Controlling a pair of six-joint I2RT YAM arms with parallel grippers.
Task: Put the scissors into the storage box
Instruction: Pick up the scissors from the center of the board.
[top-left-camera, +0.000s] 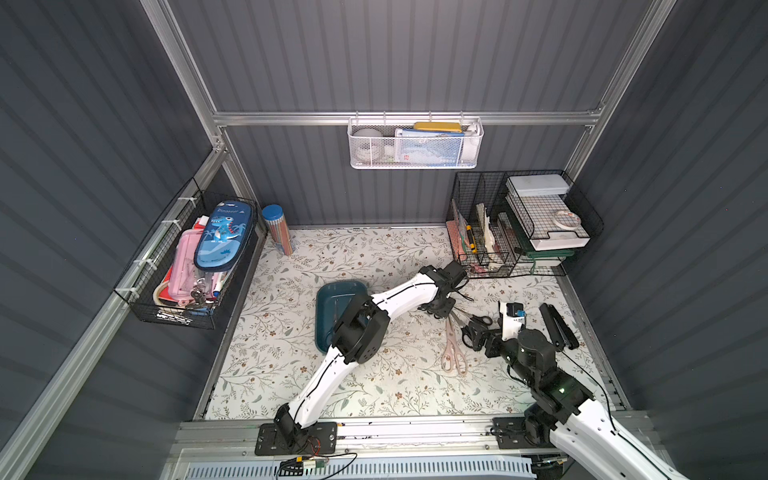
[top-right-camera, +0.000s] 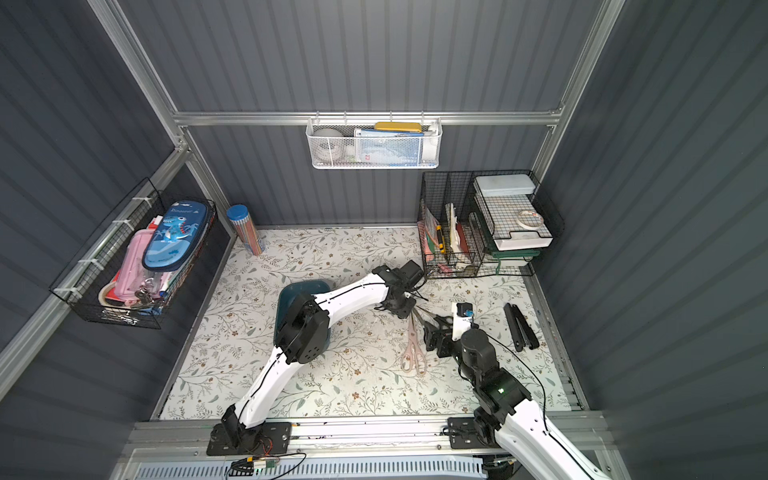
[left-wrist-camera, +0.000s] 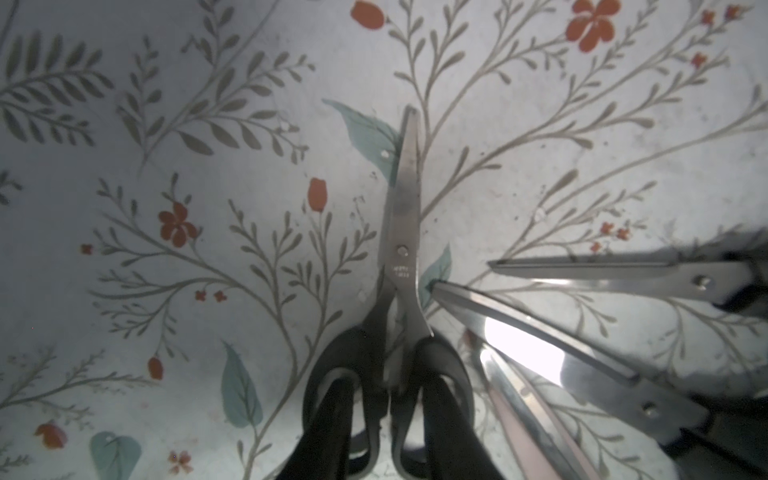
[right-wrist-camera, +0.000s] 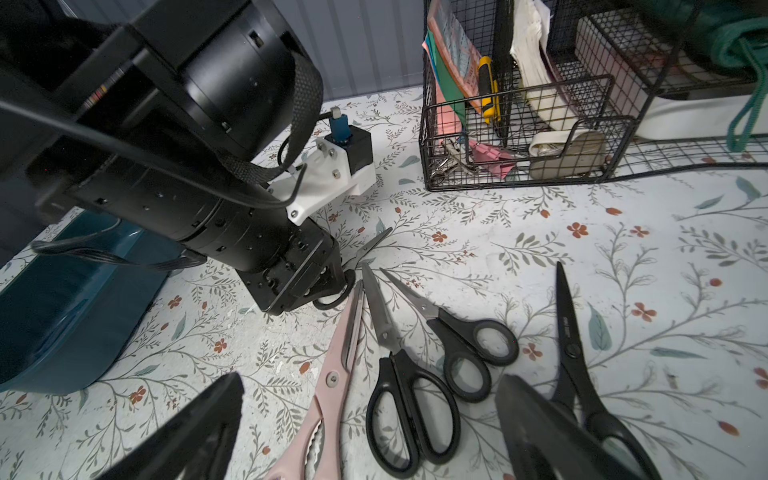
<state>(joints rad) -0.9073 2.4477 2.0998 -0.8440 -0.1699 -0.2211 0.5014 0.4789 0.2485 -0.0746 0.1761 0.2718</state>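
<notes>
Several scissors: stiff, slick steel; likely grasp handles. Left gripper over black pair, grip unclear; right gripper spread wide.

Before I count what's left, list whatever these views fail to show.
- Storage box interior: the left arm's elbow covers most of it in both top views.
- Left gripper grip: its own body hides the fingertips in the right wrist view, and the small black-handled scissors run off the left wrist view's edge at the handles.
- Blade stamp: too small to read.
- All-black scissors handles: partly behind a finger of the right gripper, right wrist view.
</notes>
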